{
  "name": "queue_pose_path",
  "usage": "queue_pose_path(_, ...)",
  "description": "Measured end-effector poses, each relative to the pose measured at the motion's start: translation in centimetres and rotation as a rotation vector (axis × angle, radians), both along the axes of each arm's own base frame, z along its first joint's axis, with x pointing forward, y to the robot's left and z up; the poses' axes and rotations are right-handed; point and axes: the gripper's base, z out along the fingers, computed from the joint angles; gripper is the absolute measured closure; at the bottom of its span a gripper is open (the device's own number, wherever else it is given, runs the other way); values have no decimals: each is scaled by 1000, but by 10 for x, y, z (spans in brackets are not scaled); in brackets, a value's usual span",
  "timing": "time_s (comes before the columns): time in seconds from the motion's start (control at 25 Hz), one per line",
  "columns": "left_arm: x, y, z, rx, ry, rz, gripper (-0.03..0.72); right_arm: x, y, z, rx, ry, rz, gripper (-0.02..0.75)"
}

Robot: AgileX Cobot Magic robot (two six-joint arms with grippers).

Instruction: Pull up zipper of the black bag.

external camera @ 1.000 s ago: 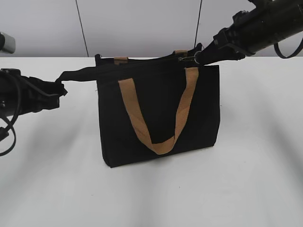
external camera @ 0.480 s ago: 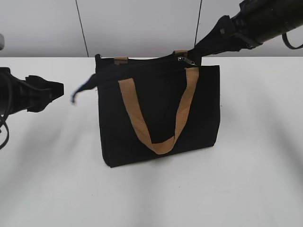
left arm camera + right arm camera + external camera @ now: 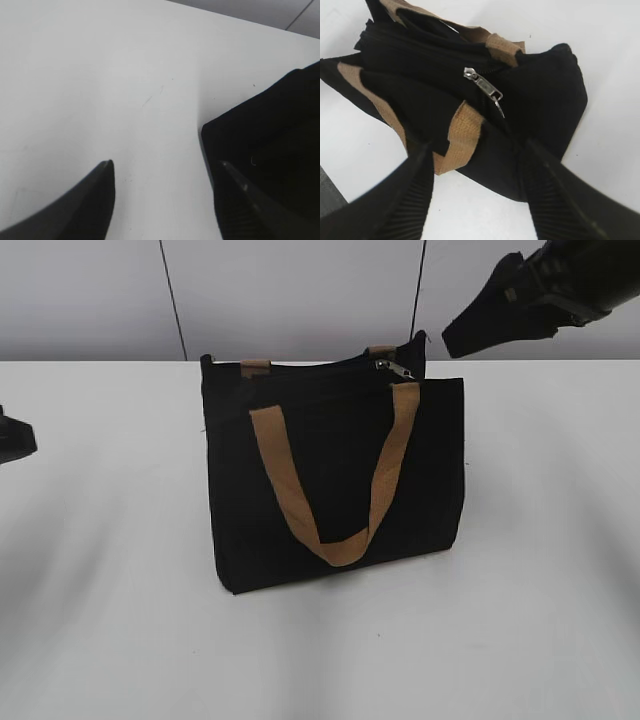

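Note:
The black bag (image 3: pixel 335 480) stands upright on the white table, with a tan handle (image 3: pixel 335 540) hanging down its front. The silver zipper (image 3: pixel 392 368) sits at the right end of the top edge; in the right wrist view it (image 3: pixel 485 88) lies on the closed track with its pull tab dangling. My right gripper (image 3: pixel 455 338) is open and empty, up and to the right of the bag, apart from it; the right wrist view shows its gap (image 3: pixel 477 167) over the bag's end. My left gripper (image 3: pixel 165 170) is open and empty, far left, beside a bag corner (image 3: pixel 265 140).
The white table (image 3: pixel 120 620) spreads all round the bag. A grey wall with dark vertical seams (image 3: pixel 172 300) stands behind. Only the tip of the left arm (image 3: pixel 12 438) shows at the exterior view's left edge.
My left gripper let go of the bag's black side tab and drew back left, nearly out of view. My right gripper released the zipper pull and lifted up and right. The tab dropped back.

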Motion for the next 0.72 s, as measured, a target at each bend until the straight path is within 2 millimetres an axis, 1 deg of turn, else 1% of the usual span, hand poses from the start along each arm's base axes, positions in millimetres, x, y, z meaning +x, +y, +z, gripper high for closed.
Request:
queue_pose_path(0.16,-19,7,10,-44,47,58,269,-17,16,14,-40,-39,56,296)
queue_pose_path(0.28,-32,10,15,-49,69,42,287,-31,23,24,-87,-61,85,296)
queue_pose_path(0.48,-59,10,30,-56,37,-71,291,-54,20,43,-104,-75,103,295)
queue_pose_path(0.72,-85,15,32,4,90,-158,298,-84,12,67,-93,-87,64,295)
